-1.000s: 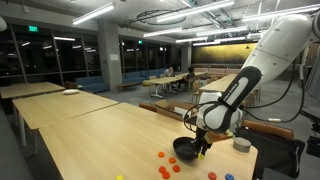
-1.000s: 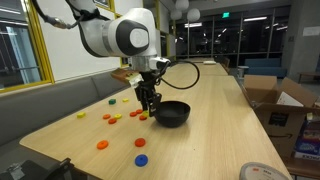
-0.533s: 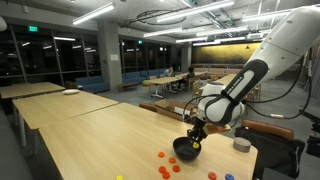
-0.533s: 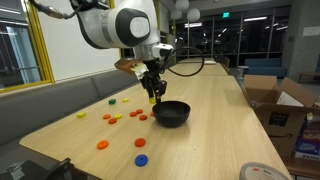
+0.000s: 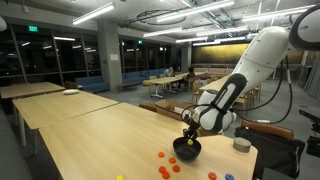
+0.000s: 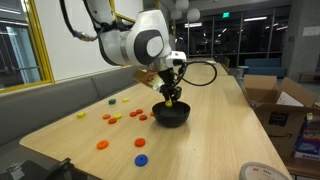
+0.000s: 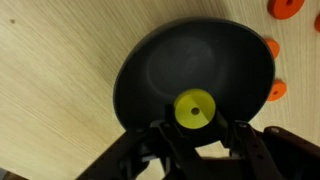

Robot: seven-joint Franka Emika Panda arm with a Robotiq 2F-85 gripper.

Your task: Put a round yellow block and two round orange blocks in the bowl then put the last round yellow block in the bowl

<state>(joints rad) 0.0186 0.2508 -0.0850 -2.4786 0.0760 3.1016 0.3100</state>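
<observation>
The gripper [image 7: 196, 128] hangs right over the bowl [image 7: 160, 60], a round, deep, matte black dish just below its fingertips. Its fingers are drawn in on a round yellow block [image 7: 195, 108], a smooth disc with a hole in its middle. Flat orange discs [image 7: 276, 92] lie on the pale wood-grain table [image 7: 60, 90], just beyond the bowl's rim to one side of the gripper.

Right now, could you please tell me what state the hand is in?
Hand: closed on a round yellow block, held over the bowl.
</observation>
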